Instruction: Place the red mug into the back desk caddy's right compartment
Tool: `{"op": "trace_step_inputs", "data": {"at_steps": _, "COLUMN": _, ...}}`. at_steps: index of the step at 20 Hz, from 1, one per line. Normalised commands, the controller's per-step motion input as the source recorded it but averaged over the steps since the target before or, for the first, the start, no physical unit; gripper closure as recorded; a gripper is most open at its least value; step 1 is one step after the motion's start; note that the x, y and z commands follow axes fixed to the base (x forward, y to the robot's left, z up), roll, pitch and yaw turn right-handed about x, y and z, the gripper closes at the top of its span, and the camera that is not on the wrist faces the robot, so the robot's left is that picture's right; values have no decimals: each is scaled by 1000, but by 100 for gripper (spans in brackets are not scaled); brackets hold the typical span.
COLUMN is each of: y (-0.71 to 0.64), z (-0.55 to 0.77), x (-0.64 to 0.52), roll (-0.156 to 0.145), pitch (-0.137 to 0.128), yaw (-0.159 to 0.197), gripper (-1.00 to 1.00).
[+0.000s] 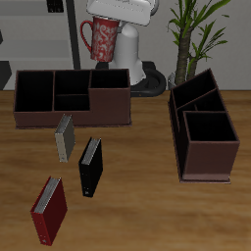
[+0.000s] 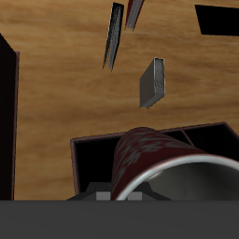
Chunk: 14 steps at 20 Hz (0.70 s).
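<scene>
The red mug (image 1: 105, 39), with its pale floral pattern and loop handle, hangs high in the air with my gripper (image 1: 111, 25) shut on its rim. Below it stands the back desk caddy (image 1: 59, 116), long and dark maroon, its long side toward the table's front. The mug is over the caddy's end nearest the plant, above the right compartment (image 1: 110, 80). In the wrist view the red mug (image 2: 149, 159) fills the space over that dark-walled right compartment (image 2: 91, 166), well clear of its rim. My fingertips show on either side of the mug's rim.
A second caddy (image 1: 204, 157) stands end-on beside the plant (image 1: 199, 29). A grey book (image 1: 65, 137), a black book (image 1: 90, 165) and a red book (image 1: 49, 210) lie in front of the back caddy. The robot's base (image 1: 147, 74) is just behind it.
</scene>
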Motion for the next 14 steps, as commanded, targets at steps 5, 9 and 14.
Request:
{"op": "trace_step_inputs", "data": {"at_steps": 5, "y": 71, "z": -135, "x": -50, "roll": -11, "pitch": 29, "yaw": 6, "gripper": 100}}
{"op": "trace_step_inputs", "data": {"at_steps": 9, "y": 93, "z": -129, "x": -181, "roll": 0, "pitch": 11, "yaw": 10, "gripper": 100}}
{"op": "trace_step_inputs", "data": {"at_steps": 14, "y": 91, "z": -115, "x": -49, "roll": 2, "pitch": -1, "yaw": 7, "gripper": 100}}
